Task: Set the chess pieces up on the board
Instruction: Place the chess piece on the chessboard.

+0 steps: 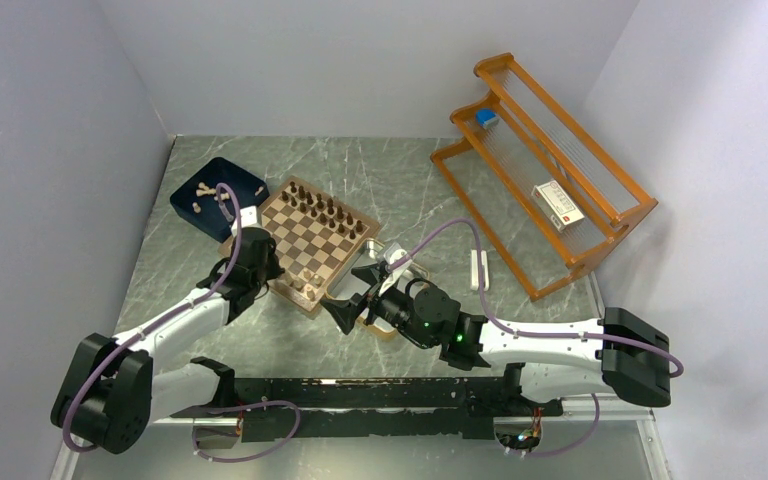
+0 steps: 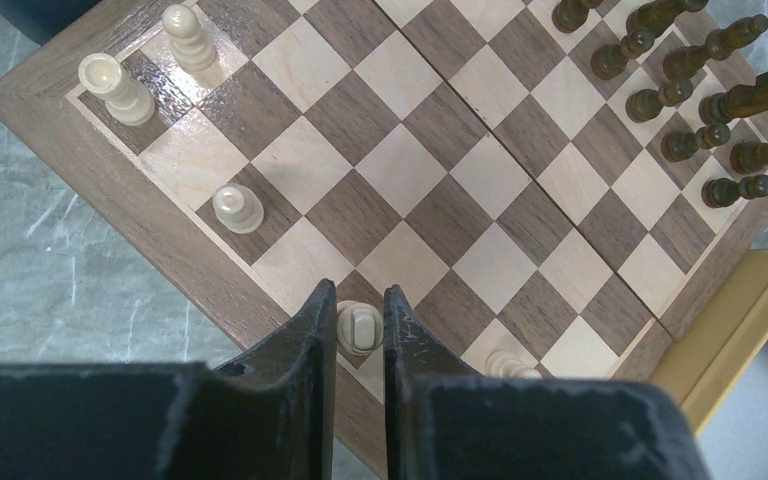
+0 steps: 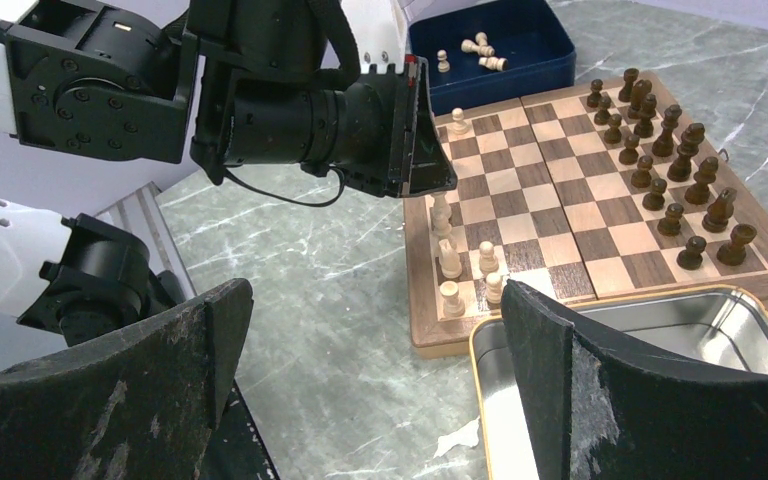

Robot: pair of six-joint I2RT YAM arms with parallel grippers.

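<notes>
Navy tray (image 1: 188, 208): beyond the left jaws, off the board's far-left corner, with loose pale chessmen (image 1: 203, 190) lying in it.
Left gripper (image 2: 358, 300): jaws clenched on a pale piece (image 2: 360, 327), one finger on each side.
Pale piece: upright between the left jaws, in the board's edge row nearest them.
Board (image 2: 415, 190): directly ahead of the left jaws; ahead and to the left of the right jaws.
Standing pale chessmen (image 2: 238, 208): three ahead-left of the left jaws, several just right of them.
Dark chessmen (image 2: 700, 90): two rows, far ahead-right of the left jaws.
Right gripper (image 3: 375, 295): jaws spread wide, nothing between them.
Silver tin (image 3: 660, 297): beneath the right jaws' right finger, just beside the board's rim.
Orange rack (image 1: 560, 130): well apart, right of the right jaws.
</notes>
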